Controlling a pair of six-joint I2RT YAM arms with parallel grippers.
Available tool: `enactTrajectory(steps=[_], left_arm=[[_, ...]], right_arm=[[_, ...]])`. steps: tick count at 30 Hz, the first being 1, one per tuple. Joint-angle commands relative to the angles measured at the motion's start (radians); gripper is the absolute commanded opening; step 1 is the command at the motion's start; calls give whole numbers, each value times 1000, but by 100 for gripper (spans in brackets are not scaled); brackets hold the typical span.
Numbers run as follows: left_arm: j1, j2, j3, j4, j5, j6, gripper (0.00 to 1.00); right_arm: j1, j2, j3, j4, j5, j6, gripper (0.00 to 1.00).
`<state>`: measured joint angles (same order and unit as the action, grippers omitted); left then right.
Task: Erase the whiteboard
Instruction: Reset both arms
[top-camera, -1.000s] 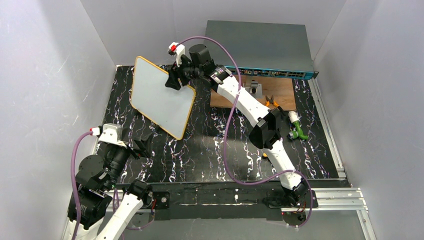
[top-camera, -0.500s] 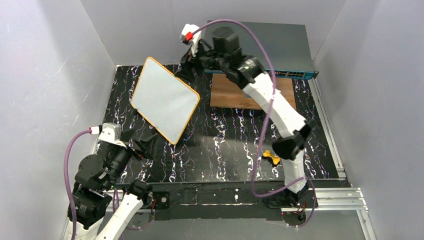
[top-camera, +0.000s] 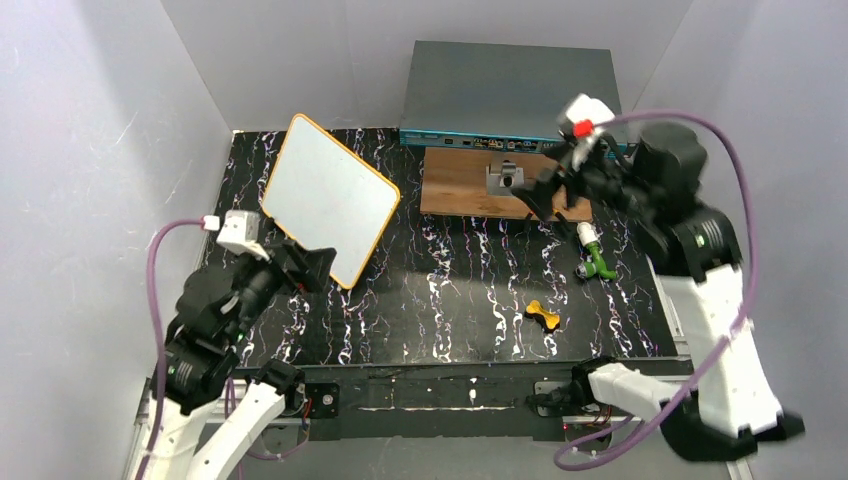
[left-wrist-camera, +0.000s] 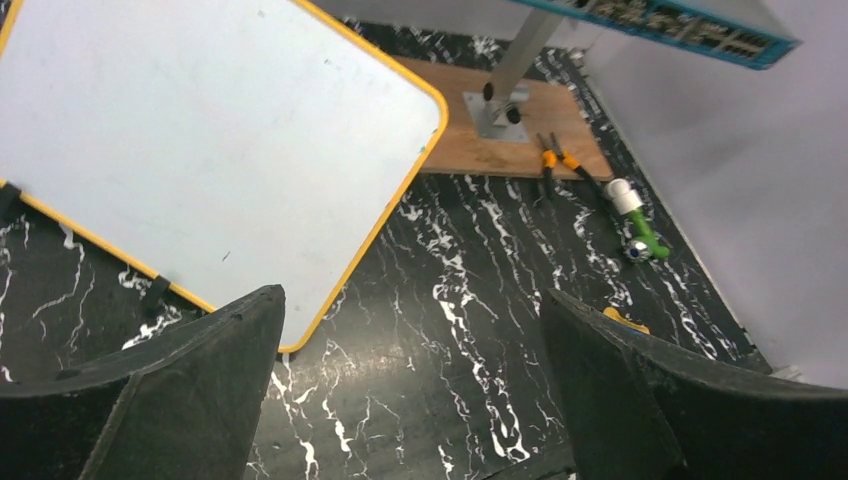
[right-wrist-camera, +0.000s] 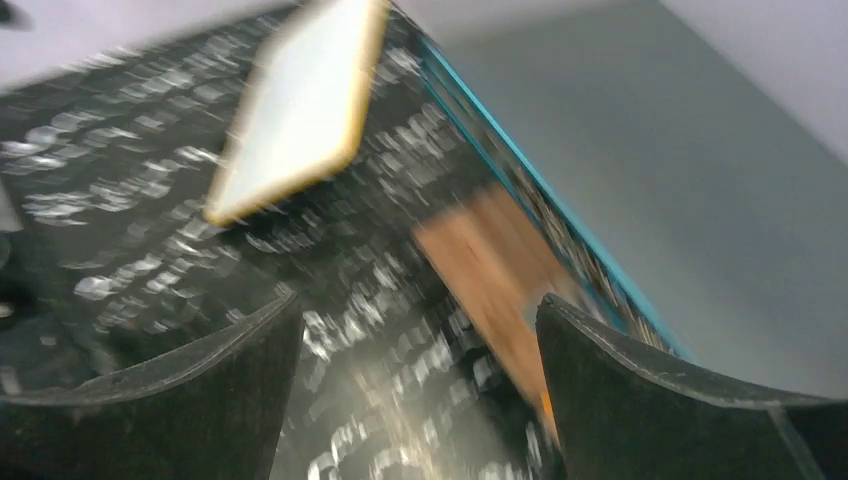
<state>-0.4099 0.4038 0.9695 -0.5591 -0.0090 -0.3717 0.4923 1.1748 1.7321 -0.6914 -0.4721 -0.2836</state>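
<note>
The whiteboard (top-camera: 330, 195) has an orange-yellow rim and stands tilted at the back left of the black marbled table (top-camera: 440, 300). In the left wrist view its face (left-wrist-camera: 200, 140) is white apart from a few tiny specks. My left gripper (top-camera: 308, 268) hangs open just in front of the board's near lower corner, with nothing between its fingers (left-wrist-camera: 180, 390). My right gripper (top-camera: 552, 190) hovers open and empty over the wooden board's right end, far from the whiteboard. The right wrist view is motion-blurred, and the whiteboard (right-wrist-camera: 300, 100) shows at its upper left.
A brown wooden board (top-camera: 465, 185) with a small metal stand (top-camera: 505, 178) lies at the back, under a grey box with a teal front (top-camera: 510, 95). Orange-handled pliers (left-wrist-camera: 555, 165), a green and white piece (top-camera: 595, 258) and a small yellow piece (top-camera: 543, 315) lie right of centre.
My right gripper has let go of the whiteboard's top corner, opened wide and swung far to the right. The left arm has moved slightly toward the board's lower corner.
</note>
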Motion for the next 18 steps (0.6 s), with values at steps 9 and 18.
enactTrajectory(steps=[9,18], left_arm=[[-4,169,168,-108,-126,53,98],[-3,117,213,-152,-131,100,98]], right_arm=[[-552,-597,-505,-68,180,198,90],[-711,-624,-421,-93,240,328,90]])
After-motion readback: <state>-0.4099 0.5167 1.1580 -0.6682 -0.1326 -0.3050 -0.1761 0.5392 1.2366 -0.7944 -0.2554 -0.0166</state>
